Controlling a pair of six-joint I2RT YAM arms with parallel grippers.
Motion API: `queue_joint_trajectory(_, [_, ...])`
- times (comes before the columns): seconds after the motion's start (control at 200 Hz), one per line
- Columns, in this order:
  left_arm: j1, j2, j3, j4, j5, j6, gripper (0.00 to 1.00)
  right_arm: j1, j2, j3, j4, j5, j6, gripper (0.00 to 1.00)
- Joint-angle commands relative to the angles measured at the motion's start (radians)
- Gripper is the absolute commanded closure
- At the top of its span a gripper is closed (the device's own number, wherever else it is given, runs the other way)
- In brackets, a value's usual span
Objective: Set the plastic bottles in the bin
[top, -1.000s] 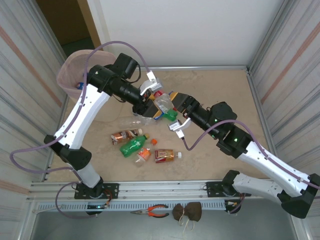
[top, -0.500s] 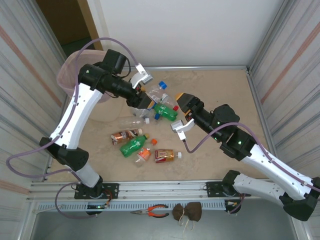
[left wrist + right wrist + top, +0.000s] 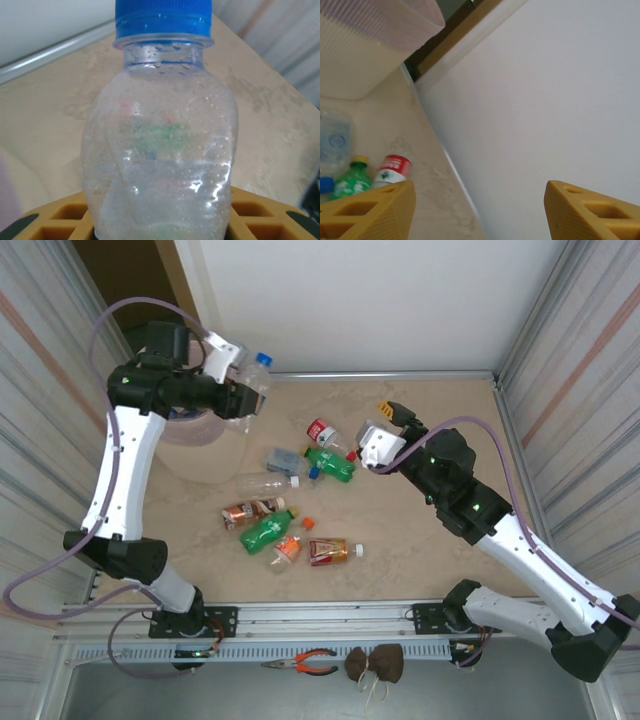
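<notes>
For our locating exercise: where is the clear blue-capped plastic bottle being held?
The clear blue-capped plastic bottle is upper left in the top view, gripped by the left claw, beside the pink-lined beige bin.

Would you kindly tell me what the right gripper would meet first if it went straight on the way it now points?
Most likely the white back wall: in the wrist view nothing stands between the right gripper and it, though the depth is hard to judge.
</notes>
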Motion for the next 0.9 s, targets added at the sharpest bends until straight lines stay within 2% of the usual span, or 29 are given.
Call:
queue_joint_trajectory(0.0, [0.067, -0.039, 0.015, 0.080, -0.041, -0.064, 0.56, -0.018, -0.001, 0.015, -0.012, -0.009, 0.263, 0.32])
queue_joint_trajectory(0.195, [0.178, -0.002, 0.089, 0.096, -0.063, -0.079, 0.57, -0.020, -0.006, 0.015, -0.047, -0.015, 0.287, 0.33])
queue_joint_trajectory(0.291, [0.214, 0.025, 0.115, 0.097, -0.138, -0.065, 0.57, -0.020, -0.010, 0.011, -0.049, -0.022, 0.305, 0.32])
queue_joint_trajectory(0.521, [0.231, 0.121, 0.192, 0.069, -0.365, 0.029, 0.57, -0.023, -0.001, 0.009, -0.050, -0.049, 0.328, 0.31])
queue_joint_trajectory(0.656, [0.253, 0.189, 0.255, 0.027, -0.448, 0.077, 0.57, -0.024, 0.002, 0.010, -0.060, -0.058, 0.330, 0.31])
queue_joint_trajectory(0.897, [0.260, 0.265, 0.252, 0.029, -0.582, 0.147, 0.57, -0.024, 0.011, 0.009, -0.063, -0.071, 0.346, 0.31])
